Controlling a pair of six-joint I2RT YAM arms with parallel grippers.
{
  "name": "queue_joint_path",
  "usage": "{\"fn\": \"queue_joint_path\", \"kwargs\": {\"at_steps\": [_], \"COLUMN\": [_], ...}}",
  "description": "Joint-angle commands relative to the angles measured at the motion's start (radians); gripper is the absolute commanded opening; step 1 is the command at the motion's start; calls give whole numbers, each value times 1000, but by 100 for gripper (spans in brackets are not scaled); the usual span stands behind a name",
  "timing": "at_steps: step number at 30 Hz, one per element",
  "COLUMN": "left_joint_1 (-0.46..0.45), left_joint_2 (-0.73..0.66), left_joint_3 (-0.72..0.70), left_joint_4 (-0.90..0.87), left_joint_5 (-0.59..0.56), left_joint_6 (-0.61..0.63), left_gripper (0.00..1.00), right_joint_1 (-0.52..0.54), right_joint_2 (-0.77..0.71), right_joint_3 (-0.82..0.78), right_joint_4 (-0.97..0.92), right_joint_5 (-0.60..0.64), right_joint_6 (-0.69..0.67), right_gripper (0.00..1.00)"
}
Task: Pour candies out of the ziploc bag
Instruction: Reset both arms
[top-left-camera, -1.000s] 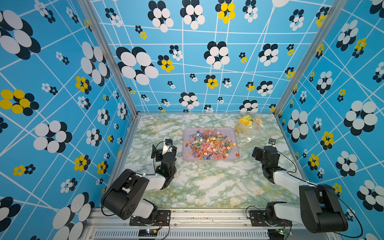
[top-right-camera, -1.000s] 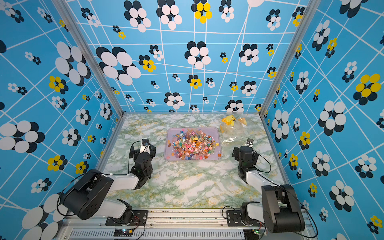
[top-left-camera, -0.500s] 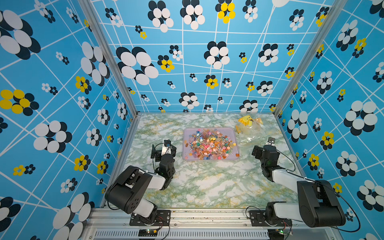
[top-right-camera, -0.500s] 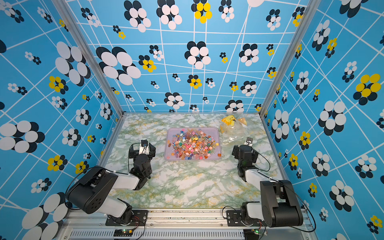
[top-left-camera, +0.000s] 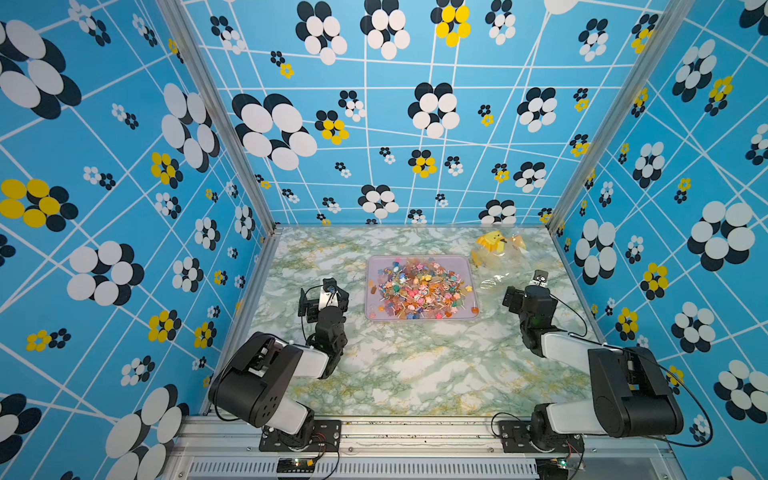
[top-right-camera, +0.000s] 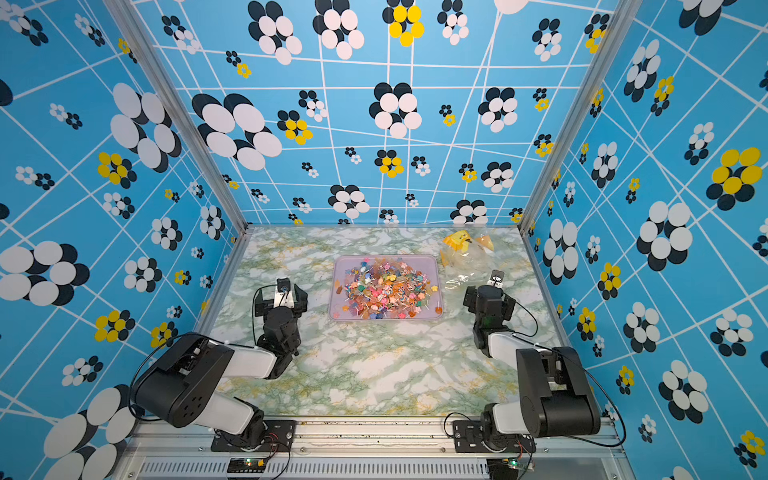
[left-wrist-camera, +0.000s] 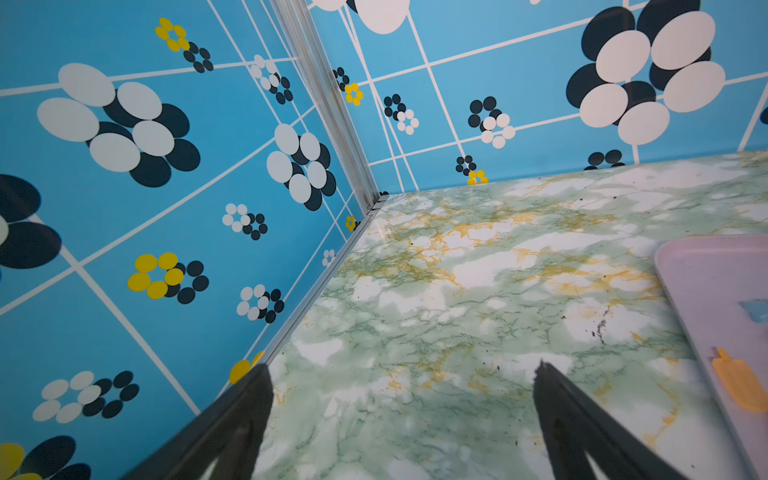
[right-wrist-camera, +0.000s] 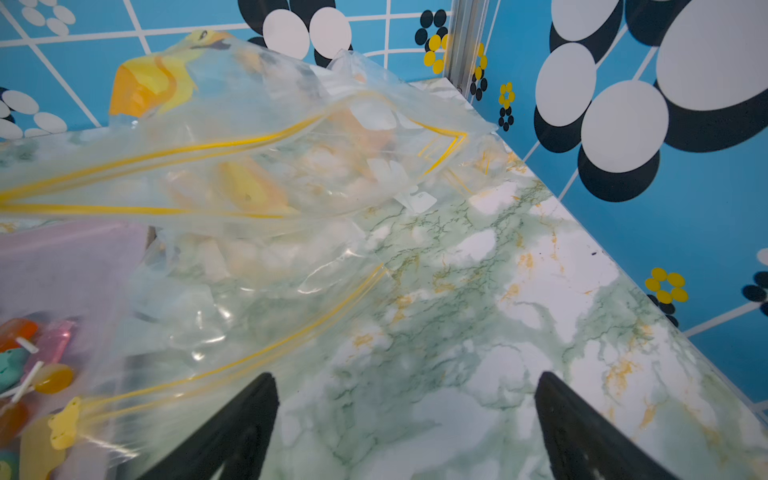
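Candies (top-left-camera: 419, 289) sit heaped in the lilac tray (top-left-camera: 374, 262), the pile unchanged over the last second. The ziploc bag (top-left-camera: 496, 259) lies slack on the marbled tabletop (top-left-camera: 415, 365) by the tray's far right corner, mouth gaping. Only my arms have shifted, folding back slightly. Left gripper (left-wrist-camera: 401, 372) and right gripper (right-wrist-camera: 405, 377) both hang with jaws spread wide and nothing between them, so I judge the pour done.
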Motion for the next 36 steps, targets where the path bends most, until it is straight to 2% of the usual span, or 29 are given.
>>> {"fn": "queue_joint_path", "kwargs": {"at_steps": [1,5,7,10,12,23,30,32,36], "left_joint_1": [27,40,43,48,54,57,57,57,63], "left_joint_2": [-31,-43,-44,-47,-44,-52,-48,-46,-51], "left_joint_3": [-9,-7,-8,-15,-24,-45,-117,-137,-146], "left_joint_4": [-32,-59,-62,-48,-25,2,146,178,183], "left_joint_5": [27,40,41,42,43,52,42,38,63], "left_joint_6": [-50,-67,-72,-76,-76,-81,-90,-97,-103], "left_gripper": [99,100,99,99,99,100,99,99,100], "right_joint_1": [10,3,2,47,48,48,48,83,88], "right_joint_2": [-10,13,110,187,166,181,185,190,208], "right_joint_3": [-13,-64,-153,-199,-194,-210,-213,-226,-253], "right_joint_4": [70,184,480,666,620,676,689,716,790], "right_joint_5": [36,9,-48,10,4,4,7,-2,-9], "right_joint_6": [-22,-44,-94,-142,-140,-151,-159,-170,-180], "right_gripper": [99,99,99,99,99,99,99,99,99]}}
